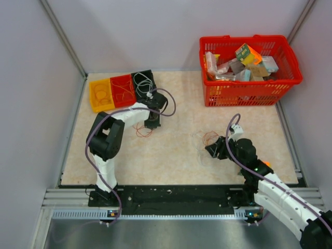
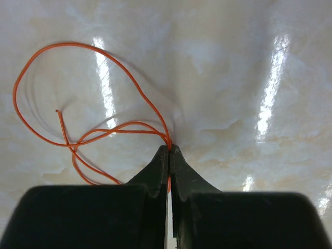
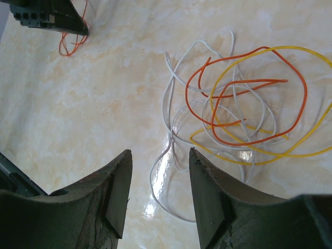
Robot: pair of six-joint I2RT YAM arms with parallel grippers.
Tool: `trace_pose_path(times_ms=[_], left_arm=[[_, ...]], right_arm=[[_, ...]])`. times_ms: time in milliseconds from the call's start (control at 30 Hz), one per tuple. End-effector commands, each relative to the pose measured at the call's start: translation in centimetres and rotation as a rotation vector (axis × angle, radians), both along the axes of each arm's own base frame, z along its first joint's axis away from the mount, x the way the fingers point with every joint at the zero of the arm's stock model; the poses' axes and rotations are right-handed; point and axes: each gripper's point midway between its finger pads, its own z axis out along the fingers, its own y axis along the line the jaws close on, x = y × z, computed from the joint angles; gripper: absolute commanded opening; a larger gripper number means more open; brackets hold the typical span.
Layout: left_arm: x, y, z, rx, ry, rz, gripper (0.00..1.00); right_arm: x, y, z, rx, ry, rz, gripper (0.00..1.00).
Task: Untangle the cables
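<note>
Top external view: cable detail barely resolves. The left gripper [image 1: 152,123] stands toward the table's [image 1: 176,104] far left corner.
Left wrist view: jaws clenched on an orange cable [image 2: 78,44], its lower loops hidden behind the fingers.
Right wrist view: right gripper [image 3: 160,155] released over the white-orange-yellow tangle [image 3: 233,109], which is cropped at the right.

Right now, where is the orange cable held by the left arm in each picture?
Top view: the orange cable lies left of centre, just below the left arm tip.
Left wrist view: its loops fill the left half, ending in the shut jaws.
Right wrist view: small, top-left corner, under the black jaws.
Shared landmark: the left arm's black jaws.
</note>
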Motion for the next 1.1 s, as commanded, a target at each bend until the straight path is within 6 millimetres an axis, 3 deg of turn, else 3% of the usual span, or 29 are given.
trace_pose_path(times_ms=[0,167,400,567,733,833,900,1067], left_arm=[[0.4,1.0,4.0,-0.037,-0.109,0.017,0.0],[1.6,3.2,7.7,-0.082,-0.198,0.091,0.0],[4.7,9.1,13.3,-0.252,-0.319,0.303,0.0],[6.9,13.6,18.2,-0.346,-0.441,0.419,0.0],[8.0,16.6,23.9,-0.383,-0.584,0.466,0.0],[7.9,17.0,27.4,-0.394,-0.666,0.447,0.0],[7.7,16.4,28.5,-0.42,-0.685,0.409,0.0],[5.7,12.1,27.9,-0.574,-0.583,0.262,0.0]], right_arm=[[0.5,0.0,0.8,0.008,-0.039,-0.001,0.48],[0.4,0.0,0.7,0.008,-0.038,0.003,0.48],[0.4,0.1,0.8,0.01,-0.039,0.003,0.48],[0.4,0.1,0.8,0.01,-0.039,0.003,0.48],[0.4,0.1,0.7,0.01,-0.037,0.004,0.48],[0.4,0.1,0.8,0.011,-0.038,0.006,0.48],[0.4,0.1,0.7,0.008,-0.036,0.006,0.48],[0.4,0.2,0.7,0.009,-0.034,0.007,0.48]])
